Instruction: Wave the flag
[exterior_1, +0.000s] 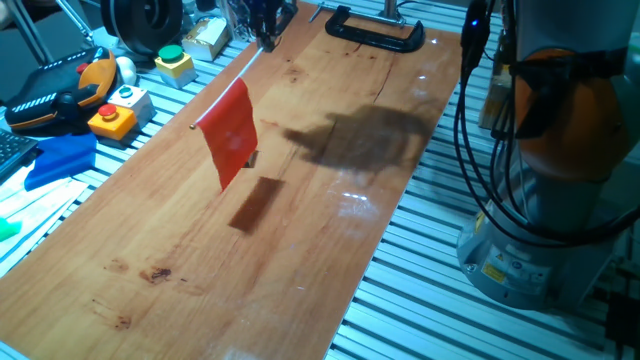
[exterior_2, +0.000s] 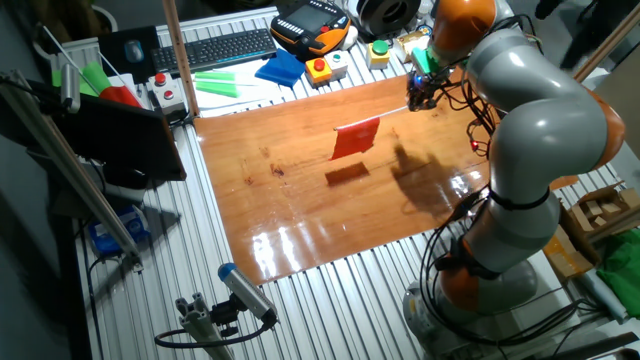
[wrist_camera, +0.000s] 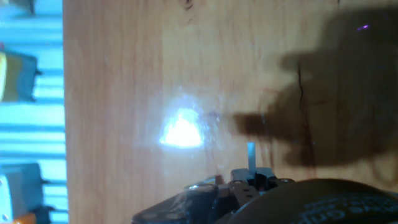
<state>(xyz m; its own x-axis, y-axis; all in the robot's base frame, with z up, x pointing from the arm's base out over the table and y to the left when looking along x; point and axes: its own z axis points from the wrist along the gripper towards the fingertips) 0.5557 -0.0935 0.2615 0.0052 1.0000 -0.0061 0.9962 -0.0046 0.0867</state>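
Near to far: wooden board (exterior_1: 300, 250) bare up front, then the red flag (exterior_1: 231, 133) hanging in the air above its shadow, stick running off toward 1 o'clock into the gripper (exterior_1: 262, 33), clenched on the stick. So pickup's done, waving itself looks underway or about to start

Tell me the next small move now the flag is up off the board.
Probably a gentle sideways swing. The tool is shut on the stick end, and the flag hangs in the air above its shadow on the wooden board, with room around it.
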